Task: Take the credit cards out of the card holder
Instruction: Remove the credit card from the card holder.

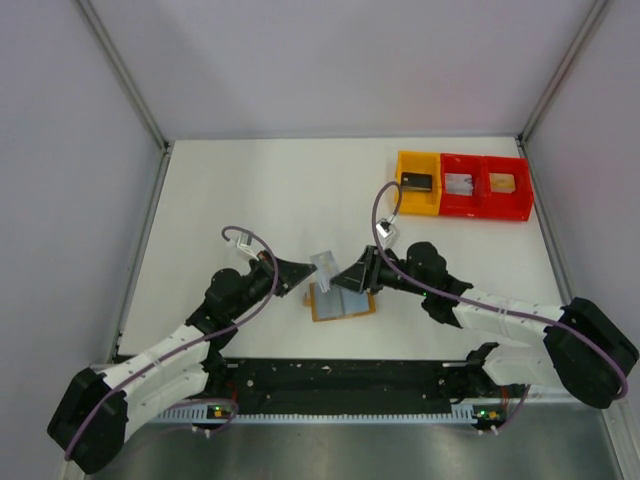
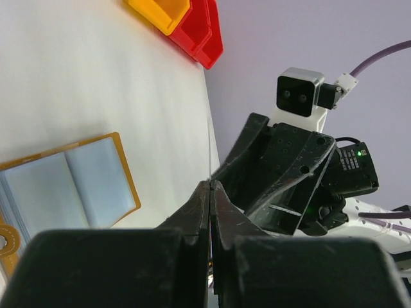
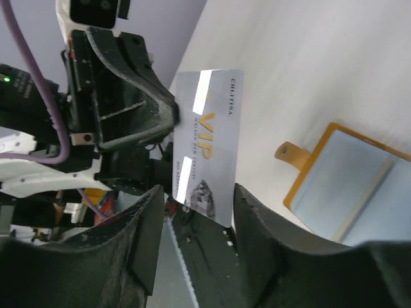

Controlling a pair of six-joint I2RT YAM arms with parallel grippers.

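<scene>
Card [image 3: 209, 138] is pinched in my left gripper [image 2: 210, 187], and the right gripper [image 3: 196, 194] has jaws spread around its edge, so I should move it slowly without brushing.

Robot lab test cell, plain white tabletop [image 1: 260, 190] boxed in by blank pale lilac-grey panel walls [image 1: 340, 60] on bare metal frame posts [image 1: 125, 70], two black-and-white robot arms [image 1: 160, 365] trailing purple cables [image 2: 385, 54], bolted to a black rail [image 1: 340, 378], yellow and red plastic bin trays [image 1: 462, 185] beyond the right hand [image 1: 342, 275]
</scene>
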